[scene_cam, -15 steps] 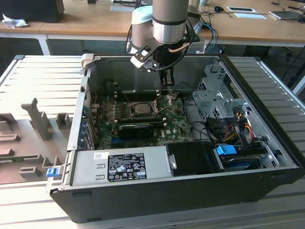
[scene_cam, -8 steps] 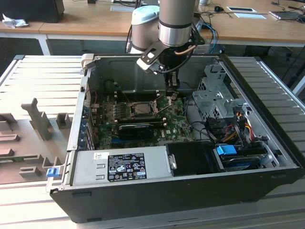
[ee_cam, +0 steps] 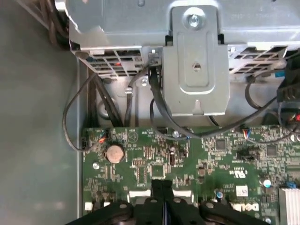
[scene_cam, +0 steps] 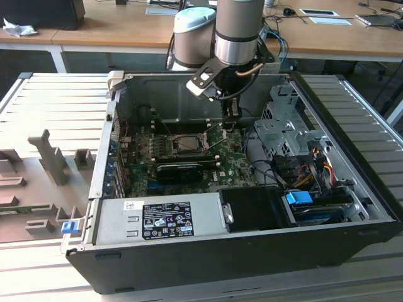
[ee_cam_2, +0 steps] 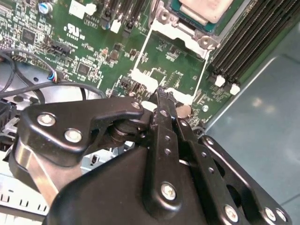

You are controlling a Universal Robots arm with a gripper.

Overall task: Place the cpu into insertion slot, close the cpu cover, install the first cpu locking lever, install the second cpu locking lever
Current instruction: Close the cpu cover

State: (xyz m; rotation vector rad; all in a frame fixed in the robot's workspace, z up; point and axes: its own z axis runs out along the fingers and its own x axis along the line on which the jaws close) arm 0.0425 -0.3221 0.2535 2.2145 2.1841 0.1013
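The cpu (ee_cam_2: 206, 7) shows a pale silvery top and lies in the insertion slot (scene_cam: 188, 142) on the green board. A silver metal frame, the cpu cover (ee_cam_2: 187, 29), is beside it, toward the exterior view's right; I cannot tell whether it is fully down. A thin metal lever sticks up at the slot's side toward the exterior view's left. My gripper (scene_cam: 230, 124) hangs just to the exterior view's right of the slot, low over the board. Its black fingertips (ee_cam_2: 161, 96) are pressed together with nothing between them, as the first wrist view also shows for the gripper (ee_cam: 159, 185).
A long black expansion card (scene_cam: 186, 170) lies in front of the slot. Black memory slots (ee_cam_2: 248, 42) run beside it. A coin battery (ee_cam: 115, 153) and loose black cables (ee_cam: 157, 108) sit near the fingertips. A silver drive cage (scene_cam: 286, 129) and the case walls close in the space.
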